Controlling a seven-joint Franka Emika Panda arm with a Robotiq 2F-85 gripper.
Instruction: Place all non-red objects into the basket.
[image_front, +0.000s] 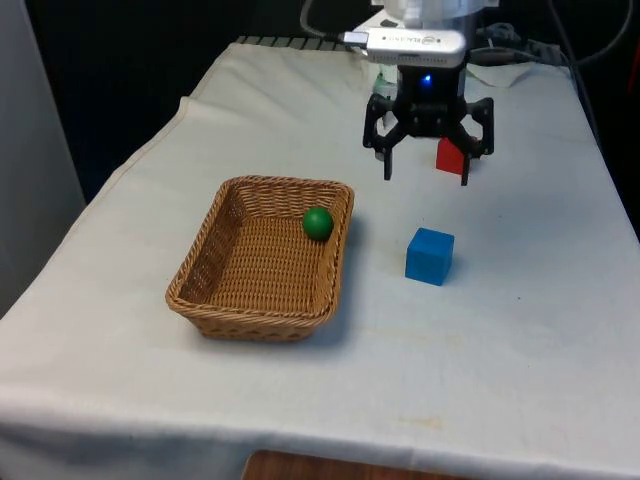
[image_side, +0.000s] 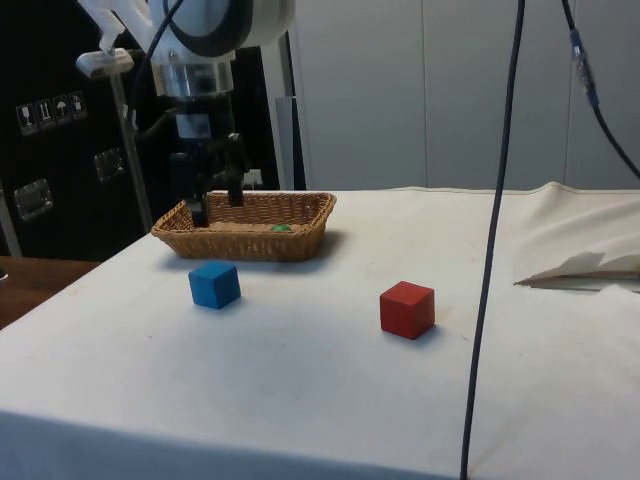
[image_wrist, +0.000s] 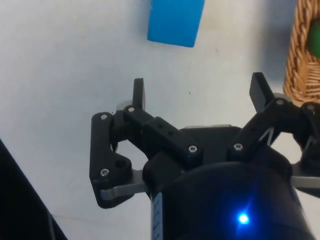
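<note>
Two cubes (image_front: 430, 256), one ball (image_front: 318, 222), one basket (image_front: 200, 270)

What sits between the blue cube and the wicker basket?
Nothing: bare white cloth separates the blue cube from the woven wicker basket, clearest in the front view.

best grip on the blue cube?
Come straight down on the blue cube with the open tool and close on two opposite side faces. It sits flat on the cloth, apart from the basket, with free room on every side.
</note>
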